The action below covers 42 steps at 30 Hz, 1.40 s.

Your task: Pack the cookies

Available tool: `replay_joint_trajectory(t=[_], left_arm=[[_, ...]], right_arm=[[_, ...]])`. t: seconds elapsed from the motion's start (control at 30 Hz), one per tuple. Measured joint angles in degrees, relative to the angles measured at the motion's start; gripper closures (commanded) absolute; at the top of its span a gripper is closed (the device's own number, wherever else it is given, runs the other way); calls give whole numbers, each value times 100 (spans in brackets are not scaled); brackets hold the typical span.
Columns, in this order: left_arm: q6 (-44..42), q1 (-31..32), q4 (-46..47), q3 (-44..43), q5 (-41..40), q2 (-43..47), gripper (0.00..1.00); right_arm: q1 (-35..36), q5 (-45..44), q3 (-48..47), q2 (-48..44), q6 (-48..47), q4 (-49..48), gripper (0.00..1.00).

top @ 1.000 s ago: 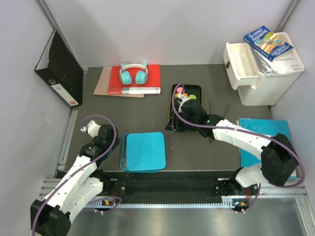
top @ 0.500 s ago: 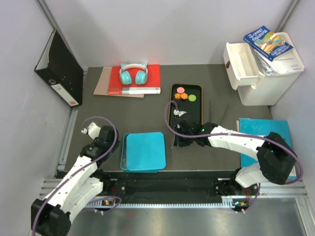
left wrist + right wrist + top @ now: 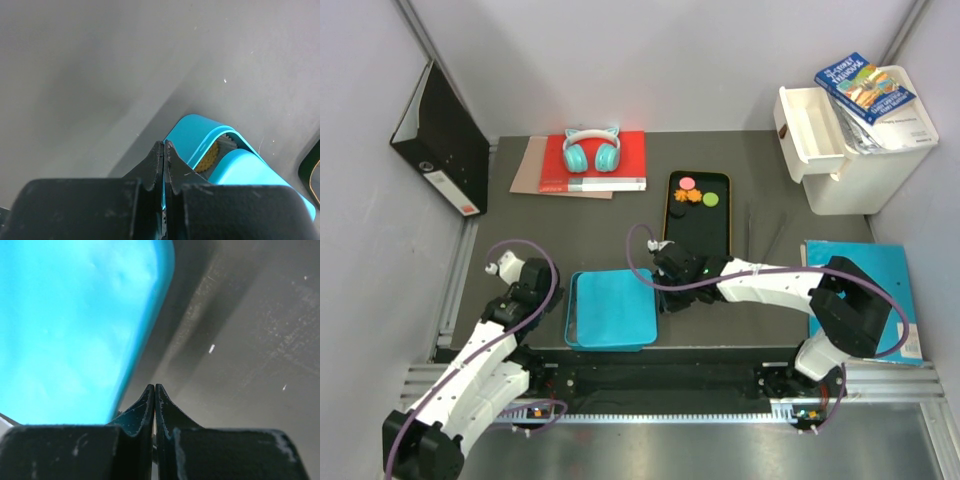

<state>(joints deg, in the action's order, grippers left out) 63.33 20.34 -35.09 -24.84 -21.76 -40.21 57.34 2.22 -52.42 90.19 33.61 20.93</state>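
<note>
Right hand [image 3: 154, 386] closed, empty, beside blue box [image 3: 610, 308] | left hand [image 3: 164, 143] closed, empty | risk: sideways bump shoves box; cookies [image 3: 692, 192] unpacked on tray [image 3: 705, 240]

Right tool [image 3: 154, 387], tips pressed together — teal container [image 3: 75, 325] left, dark table [image 3: 250, 340] right

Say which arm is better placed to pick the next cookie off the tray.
Right, probably. The right tool sits by the tray's near end, close to the cookies; the left tool is beyond the box, farther away.
</note>
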Motion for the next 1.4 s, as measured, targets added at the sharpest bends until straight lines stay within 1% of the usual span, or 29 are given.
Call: replay_joint_trajectory(t=[0.83,1.17,1.3,1.4], left_arm=[[2,0,-2,103,140,9,100],[2,0,-2,107,136,13,100],[-2,0,-20,105,83,57,100],[-35,0,-144,46,-50,72,100]], right_arm=[[157,219,-658,262,0,22,100],[210,219,-695,323,4,24,100],[219,151,-750,326,-2,146,100],[219,-57,-857,326,-35,317,100]])
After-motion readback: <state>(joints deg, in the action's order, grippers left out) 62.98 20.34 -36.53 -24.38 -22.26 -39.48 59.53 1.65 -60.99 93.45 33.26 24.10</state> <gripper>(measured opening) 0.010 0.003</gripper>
